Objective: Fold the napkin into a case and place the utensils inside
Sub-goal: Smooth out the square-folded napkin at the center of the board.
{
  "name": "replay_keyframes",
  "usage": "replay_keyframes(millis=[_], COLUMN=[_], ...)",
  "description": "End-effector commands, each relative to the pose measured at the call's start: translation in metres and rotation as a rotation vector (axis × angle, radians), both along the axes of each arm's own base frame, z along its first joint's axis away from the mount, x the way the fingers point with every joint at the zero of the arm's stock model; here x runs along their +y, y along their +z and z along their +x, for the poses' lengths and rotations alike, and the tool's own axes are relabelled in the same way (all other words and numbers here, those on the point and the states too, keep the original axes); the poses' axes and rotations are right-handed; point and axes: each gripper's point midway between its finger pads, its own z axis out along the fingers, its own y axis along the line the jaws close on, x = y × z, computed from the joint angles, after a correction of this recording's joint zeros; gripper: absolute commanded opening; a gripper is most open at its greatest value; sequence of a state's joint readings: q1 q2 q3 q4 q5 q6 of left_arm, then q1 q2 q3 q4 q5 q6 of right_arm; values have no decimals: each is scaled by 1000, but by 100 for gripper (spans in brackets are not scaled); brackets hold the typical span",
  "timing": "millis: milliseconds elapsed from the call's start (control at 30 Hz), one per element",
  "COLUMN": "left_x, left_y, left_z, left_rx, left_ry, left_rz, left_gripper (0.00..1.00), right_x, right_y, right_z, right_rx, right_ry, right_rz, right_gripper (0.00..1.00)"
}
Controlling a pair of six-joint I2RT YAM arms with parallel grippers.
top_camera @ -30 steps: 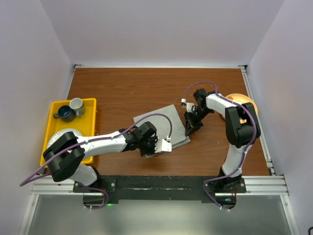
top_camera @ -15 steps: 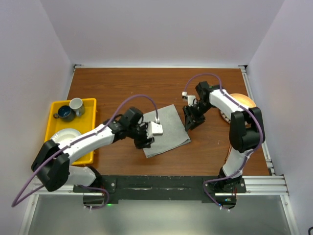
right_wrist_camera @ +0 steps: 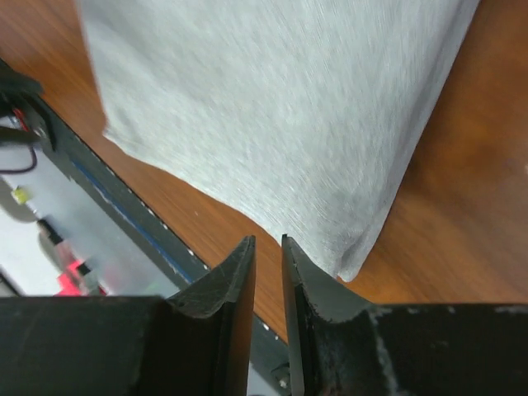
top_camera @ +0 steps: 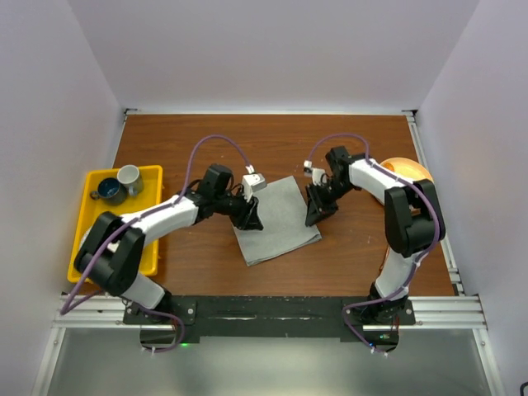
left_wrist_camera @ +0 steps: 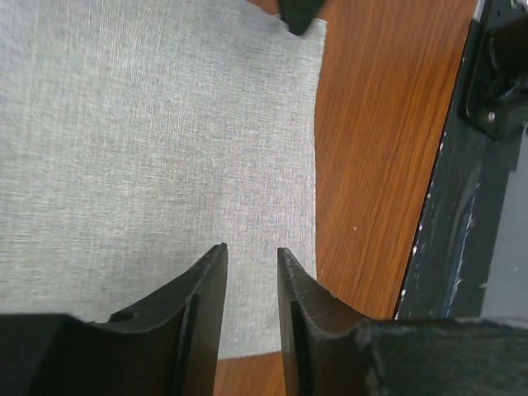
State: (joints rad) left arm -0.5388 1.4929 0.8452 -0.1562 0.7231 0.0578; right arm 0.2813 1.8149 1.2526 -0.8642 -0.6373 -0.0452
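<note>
Across the napkin (top_camera: pixel 280 221), left gripper (top_camera: pixel 253 222) faces right gripper (top_camera: pixel 313 218).

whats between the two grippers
Only the napkin, lying flat on the table between the left gripper and the right gripper, shown in the top external view.

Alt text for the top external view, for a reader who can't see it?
A grey napkin lies flat mid-table, the left hand at its left edge and the right hand at its right edge. A yellow tray with two cups sits far left.
</note>
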Motion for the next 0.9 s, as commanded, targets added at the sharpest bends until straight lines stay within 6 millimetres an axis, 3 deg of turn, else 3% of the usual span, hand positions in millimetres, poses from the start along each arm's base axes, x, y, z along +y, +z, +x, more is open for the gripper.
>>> replay_keyframes(millis=[0,200,367,500,533,567,633,667,733,767,833,867], left_x=[-7,14,22,19,15,10,11,9,15,12,11,6], left_y=[-21,-61,-81,-82,-74,-50,-24,4,29,52,69,84], left_z=[10,20,27,34,34,33,40,47,60,68,80,92], left_rx=[153,298,344,292,264,223,98,24,-12,-30,-55,-120], left_ry=[91,162,176,75,19,-46,-110,-125,-83,-47,14,51], left_rz=[-48,7,42,47,21,-32,-83,-129,-172,-221,-257,-306], left_gripper=[32,30,30,34,36,44,50,56,66,84,100,100], right_x=[-8,-14,-15,-7,0,13,27,35,45,50,52,54], right_y=[-26,-51,-63,-51,-42,-16,16,49,79,101,113,121], right_z=[-26,-28,-46,-58,-59,-55,-41,-26,1,20,55,69], right_rx=[99,153,229,224,213,162,73,-7,-146,-207,-330,-358], right_ry=[-19,-28,-34,-20,0,17,23,8,3,-20,-68,-107], right_rz=[-31,-49,-40,35,74,162,268,322,374,390,356,357], right_gripper=[23,24,24,26,28,33,40,48,56,65,74,78])
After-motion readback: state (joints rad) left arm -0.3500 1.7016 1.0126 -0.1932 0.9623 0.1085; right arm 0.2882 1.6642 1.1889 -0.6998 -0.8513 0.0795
